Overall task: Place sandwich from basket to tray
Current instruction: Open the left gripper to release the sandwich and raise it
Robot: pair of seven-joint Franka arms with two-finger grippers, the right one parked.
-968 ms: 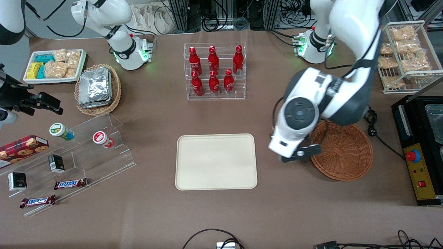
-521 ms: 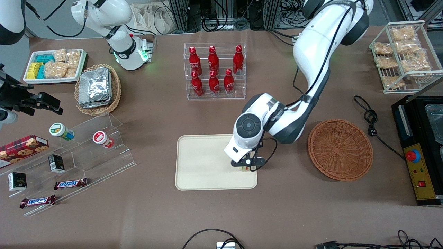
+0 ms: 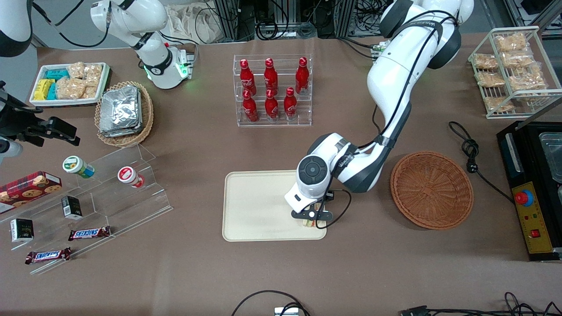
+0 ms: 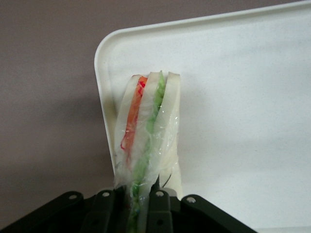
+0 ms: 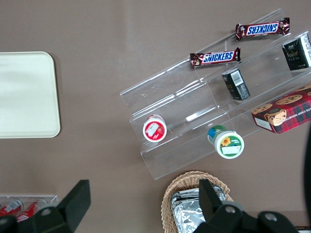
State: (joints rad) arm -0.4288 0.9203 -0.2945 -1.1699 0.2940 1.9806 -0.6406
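Firstly, from the front we record the gripper (image 3: 311, 219) low over the corner of the tray (image 3: 259, 206) nearest the front camera, toward the working arm's end; the sandwich (image 3: 310, 223) appears only as a small pale patch under it, seemingly at the tray surface. The basket (image 3: 431, 189) sits beside the tray, apart from it. Next, in the left wrist view, we note the fingers (image 4: 160, 206) clamped on the wrapped sandwich (image 4: 148, 131), standing on edge above the tray (image 4: 243, 97) just inside its rounded corner.
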